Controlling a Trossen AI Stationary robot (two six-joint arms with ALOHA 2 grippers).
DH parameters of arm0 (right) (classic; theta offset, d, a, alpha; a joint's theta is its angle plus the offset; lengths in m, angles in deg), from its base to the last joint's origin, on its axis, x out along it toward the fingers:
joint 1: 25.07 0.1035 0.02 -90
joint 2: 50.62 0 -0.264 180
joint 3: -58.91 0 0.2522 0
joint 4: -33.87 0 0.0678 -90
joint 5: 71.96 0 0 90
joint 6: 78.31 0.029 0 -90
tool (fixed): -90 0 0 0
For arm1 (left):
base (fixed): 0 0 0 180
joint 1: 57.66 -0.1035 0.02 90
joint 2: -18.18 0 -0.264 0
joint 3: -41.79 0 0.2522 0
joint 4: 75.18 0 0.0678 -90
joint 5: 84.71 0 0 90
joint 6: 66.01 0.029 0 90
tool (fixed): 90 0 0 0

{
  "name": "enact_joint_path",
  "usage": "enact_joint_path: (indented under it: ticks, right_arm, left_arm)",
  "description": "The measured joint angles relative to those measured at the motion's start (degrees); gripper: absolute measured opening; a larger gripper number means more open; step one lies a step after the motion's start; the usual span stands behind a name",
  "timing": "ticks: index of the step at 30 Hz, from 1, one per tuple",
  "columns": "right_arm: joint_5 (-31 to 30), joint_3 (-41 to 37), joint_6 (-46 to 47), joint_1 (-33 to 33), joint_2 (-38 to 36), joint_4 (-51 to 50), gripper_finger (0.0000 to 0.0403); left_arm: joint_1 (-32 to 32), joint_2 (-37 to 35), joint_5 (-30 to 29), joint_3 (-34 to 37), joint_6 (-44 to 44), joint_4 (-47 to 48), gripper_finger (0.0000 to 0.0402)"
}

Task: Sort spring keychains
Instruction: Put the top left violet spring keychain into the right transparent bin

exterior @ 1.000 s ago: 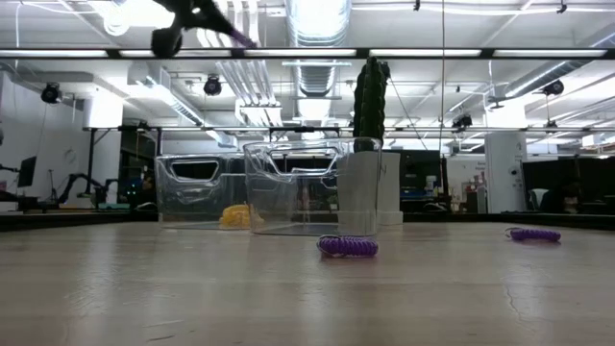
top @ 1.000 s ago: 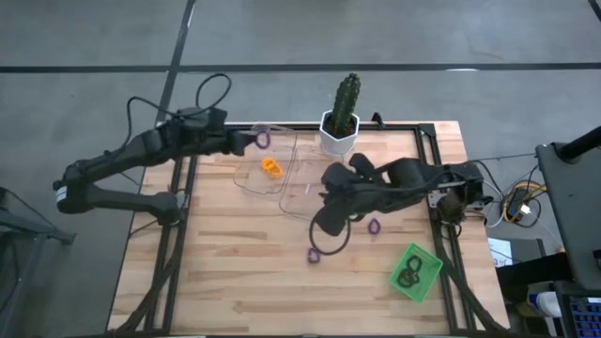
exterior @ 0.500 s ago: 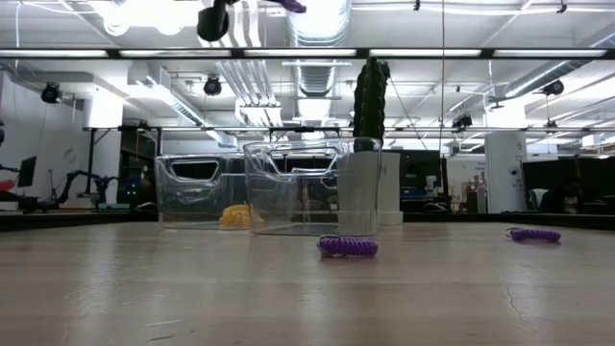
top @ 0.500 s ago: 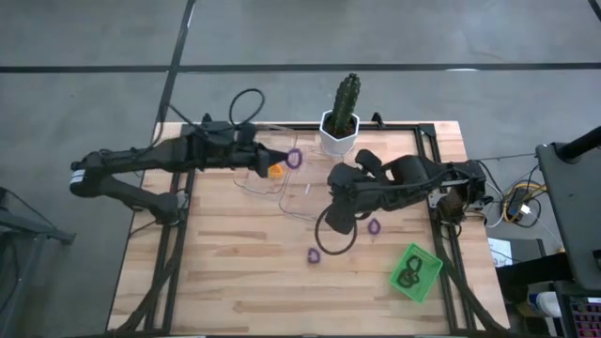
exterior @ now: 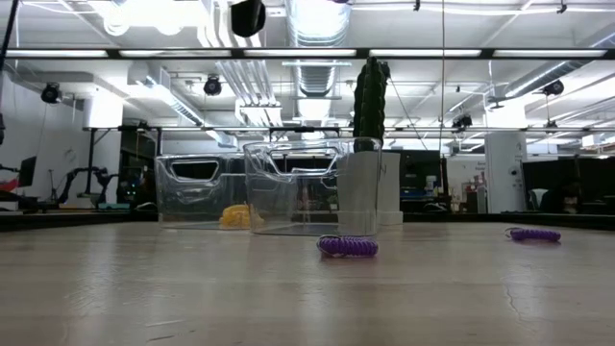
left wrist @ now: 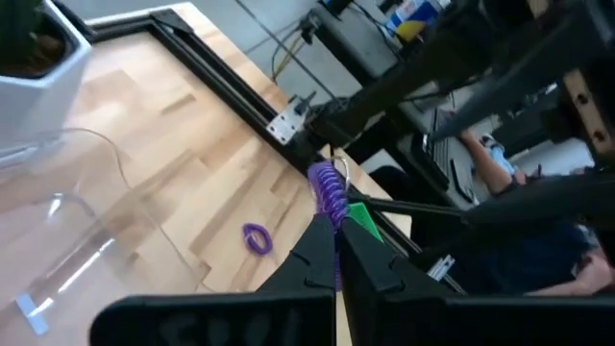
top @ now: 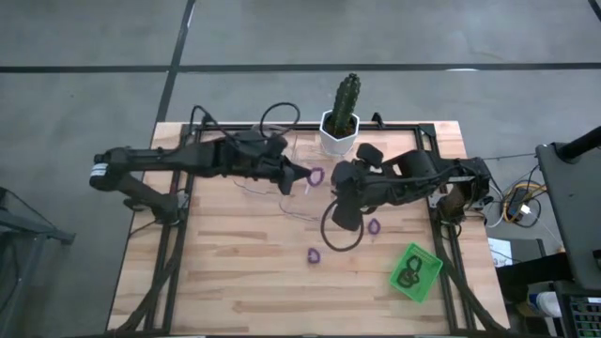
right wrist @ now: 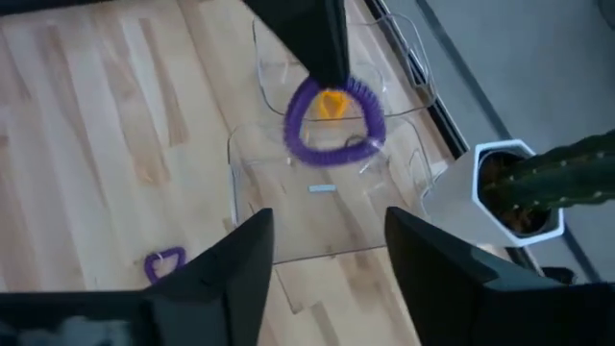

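- Left tool [top: 302,175] is closed tight on a purple spring keychain [top: 315,176], pinching one side of the loop so the ring hangs free past the fingertips, up in the air above the right-hand clear bin [top: 302,183].
- Orange keychain [exterior: 234,216] already lies in the left-hand clear bin [exterior: 197,190], so I judge the purple one is meant for the bin beside it.
- Keychains look very light and springy: thin plastic coils bent into small loops, soft enough to flex, likely to bounce or roll when dropped. Best hold is across the coil wall at one side of the loop, as in the left wrist view, where the coil [left wrist: 330,188] sticks up from the closed fingertips.
- Two more purple keychains lie flat on the bench [top: 225,253]: one [top: 313,254] near the middle, one [top: 374,225] just beside the right arm.
- Right tool [right wrist: 322,255] hangs open and empty over the bench, near the cactus pot [top: 338,132].
- Black keychains [top: 408,274] sit in the green tray [top: 428,260] at the bench's right front corner.
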State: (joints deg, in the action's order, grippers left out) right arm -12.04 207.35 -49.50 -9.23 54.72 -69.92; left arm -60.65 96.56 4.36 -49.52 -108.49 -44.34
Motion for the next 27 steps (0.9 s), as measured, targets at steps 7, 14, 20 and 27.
enact_joint_path:
  ticks: [7,14,20,27]
  right_arm:
    - [-1.07,-0.12,-7.96,0.0,0.0,0.02,0.026]
    - [-1.0,-0.29,-9.76,-0.57,0.0,0.02,0.0298]
    - [1.49,-0.44,-9.76,-1.27,0.92,0.15,0.03]
    - [2.02,-0.59,-10.13,-2.9,1.55,0.26,0.0302]
  left_arm:
    - [1.8,1.73,0.24,-0.97,0.1,0.26,0.0]
    - [3.17,1.73,0.14,-1.14,0.69,-0.31,0.0]
    - [3.89,1.86,0.01,-1.29,0.82,-3.39,0.0]
    - [5.25,2.1,0.08,-1.32,1.32,-3.56,0.0]
